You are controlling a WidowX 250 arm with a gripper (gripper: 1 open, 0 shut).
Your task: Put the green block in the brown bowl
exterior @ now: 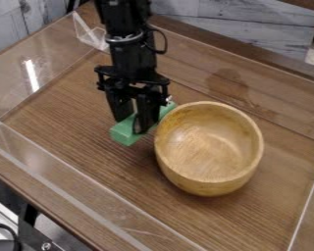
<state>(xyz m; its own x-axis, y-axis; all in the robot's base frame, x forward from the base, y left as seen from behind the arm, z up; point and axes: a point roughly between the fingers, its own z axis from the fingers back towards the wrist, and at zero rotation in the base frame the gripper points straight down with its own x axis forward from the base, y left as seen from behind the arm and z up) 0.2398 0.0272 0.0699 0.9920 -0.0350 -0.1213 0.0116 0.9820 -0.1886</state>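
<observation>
A single black robot arm reaches down from the far edge of the wood-grain worktop (68, 172), which is fenced by upright clear panels, the left one catching the light. The black gripper (138, 125) points almost straight down, its fingers drawn in tight on the small, flat, bright green rectangular block (129, 129). The middle of the block sits between the fingers; the upper end sticks out to their right, and the lower end shows below and to the left of them. Whether the block rests on the worktop or is raised just off it cannot be told from this view.

The round, light tan wooden bowl (210, 147), thick-walled with visible grain, stands on the worktop just beside the gripper, on the side towards the right edge. The bowl's left rim lies very close to the fingers and the block; whether they touch cannot be told. The green block is outside the bowl, next to its left wall, near the middle of the worktop. The interior of the bowl shows only bare wood.

A pale grey marbled surface (251, 25) runs behind the far edge of the worktop.
</observation>
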